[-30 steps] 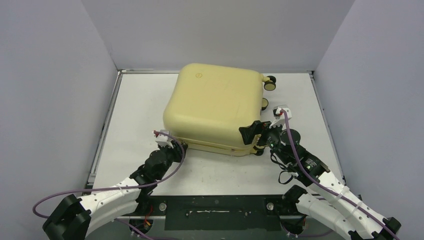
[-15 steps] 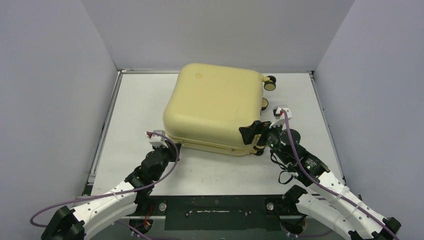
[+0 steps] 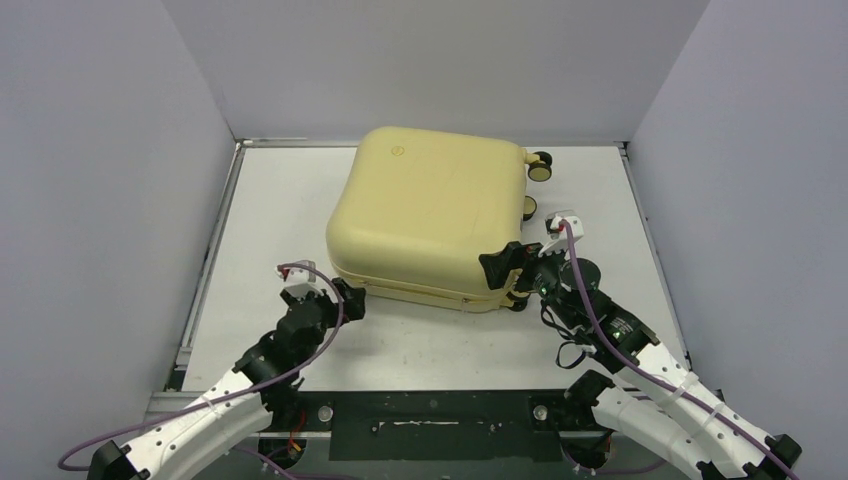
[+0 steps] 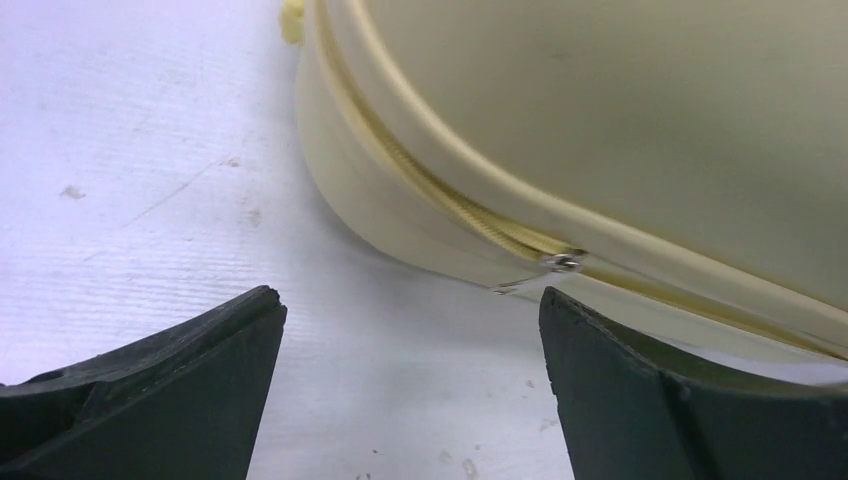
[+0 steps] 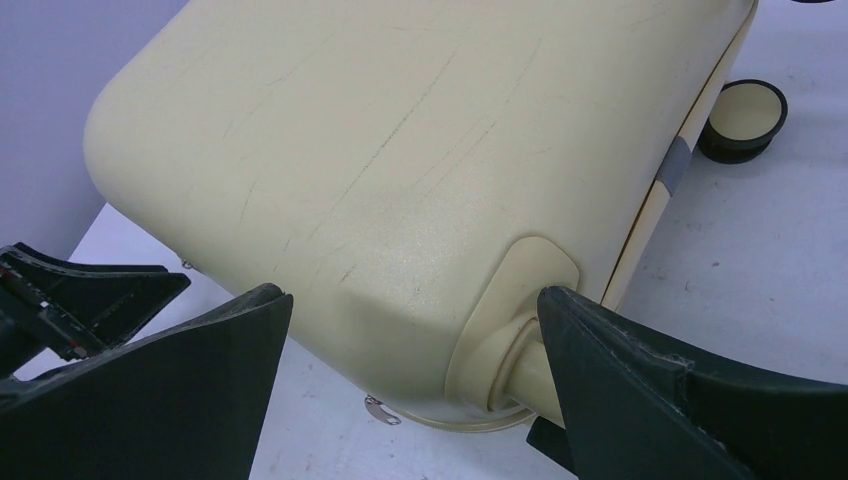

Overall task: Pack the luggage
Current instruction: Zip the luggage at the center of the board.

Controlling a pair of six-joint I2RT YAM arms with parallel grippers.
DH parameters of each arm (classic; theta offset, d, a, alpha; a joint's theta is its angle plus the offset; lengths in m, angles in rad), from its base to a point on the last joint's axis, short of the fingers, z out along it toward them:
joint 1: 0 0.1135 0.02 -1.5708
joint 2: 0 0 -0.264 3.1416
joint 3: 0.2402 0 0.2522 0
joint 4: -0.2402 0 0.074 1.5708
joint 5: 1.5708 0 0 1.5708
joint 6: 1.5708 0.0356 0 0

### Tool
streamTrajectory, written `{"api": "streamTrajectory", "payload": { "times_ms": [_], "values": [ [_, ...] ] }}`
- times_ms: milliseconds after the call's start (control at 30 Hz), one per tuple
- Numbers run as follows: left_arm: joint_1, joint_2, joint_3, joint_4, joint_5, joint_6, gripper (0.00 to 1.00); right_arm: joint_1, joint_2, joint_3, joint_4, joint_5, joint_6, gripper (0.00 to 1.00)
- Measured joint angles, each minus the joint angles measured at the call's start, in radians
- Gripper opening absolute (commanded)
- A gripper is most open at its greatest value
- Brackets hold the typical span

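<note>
My left gripper (image 4: 407,300) stands wide and empty, the zipper pull (image 4: 563,262) at its 1 o'clock. My right gripper (image 5: 412,294) gapes wide, straddling the closed luggage (image 3: 430,205) at the corner; the luggage lies mid-table (image 3: 270,200), at 12 o'clock.

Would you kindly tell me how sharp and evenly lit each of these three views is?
Top external view: even, diffuse light, sharp throughout, soft shadow under the pale yellow hard-shell suitcase; left wrist view: small metal zipper pull in focus; right wrist view: mild sheen on the shell, fine scratches legible, no harsh glare.
</note>
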Motion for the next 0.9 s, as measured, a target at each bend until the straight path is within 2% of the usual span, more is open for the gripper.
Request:
{"api": "streamTrajectory", "payload": {
  "times_ms": [133, 300, 467, 767, 800, 900],
  "values": [
    [-0.023, -0.002, 0.059, -0.018, 0.055, 0.015, 0.97, 0.0, 0.0, -0.013, 0.007, 0.005, -0.007, 1.0],
    [-0.034, 0.101, 0.14, -0.015, 0.081, 0.048, 0.97, 0.0, 0.0, -0.018, 0.008, 0.005, -0.012, 1.0],
    [-0.034, 0.219, 0.183, -0.003, 0.049, 0.059, 0.73, 0.0, 0.0, -0.019, 0.008, 0.005, -0.016, 1.0],
    [-0.048, 0.266, 0.202, -0.01, 0.016, 0.042, 0.57, 0.0, 0.0, -0.019, 0.008, 0.007, -0.024, 1.0],
    [-0.049, 0.264, 0.205, -0.021, 0.003, 0.033, 0.55, 0.0, 0.0, -0.019, 0.008, 0.007, -0.024, 1.0],
    [-0.05, 0.256, 0.219, -0.067, -0.037, 0.01, 0.37, 0.0, 0.003, -0.019, 0.008, 0.008, -0.024, 1.0]
  ]
}}
